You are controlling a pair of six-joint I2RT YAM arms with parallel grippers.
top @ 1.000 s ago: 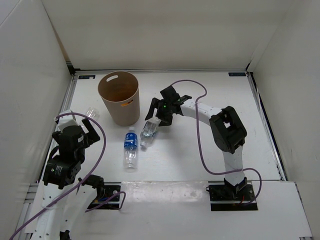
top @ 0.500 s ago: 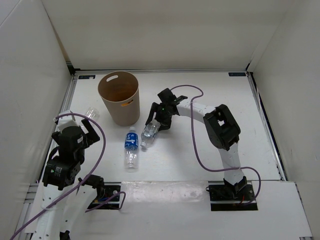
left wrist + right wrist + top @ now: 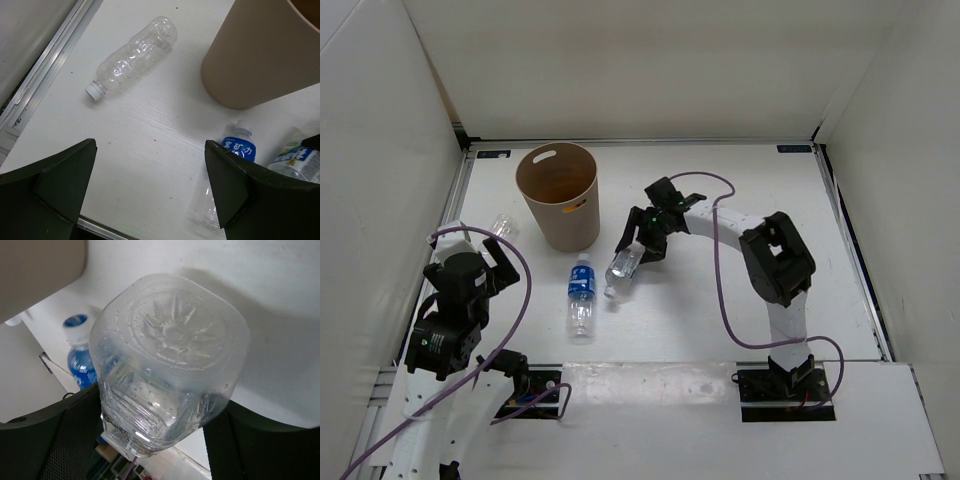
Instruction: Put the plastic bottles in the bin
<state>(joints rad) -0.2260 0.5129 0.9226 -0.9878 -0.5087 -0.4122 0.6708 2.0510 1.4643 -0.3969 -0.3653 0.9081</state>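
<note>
The tan-brown bin (image 3: 560, 195) stands upright at the back left; its wall shows in the left wrist view (image 3: 260, 55). My right gripper (image 3: 638, 243) is shut on a clear labelled bottle (image 3: 622, 267), its base filling the right wrist view (image 3: 167, 355), held just right of the bin. A blue-label bottle (image 3: 581, 298) with a white cap lies on the table in front of the bin, also in the left wrist view (image 3: 235, 165) and the right wrist view (image 3: 80, 357). A plain clear bottle (image 3: 132, 55) lies left of the bin, partly hidden in the top view (image 3: 501, 224). My left gripper (image 3: 485, 262) is open and empty.
White walls enclose the table on three sides. A metal rail (image 3: 45, 75) runs along the left edge. Purple cables (image 3: 720, 270) trail from both arms.
My right gripper, still holding the clear labelled bottle, has shifted slightly toward the front. The left arm and the other bottles have not moved.
</note>
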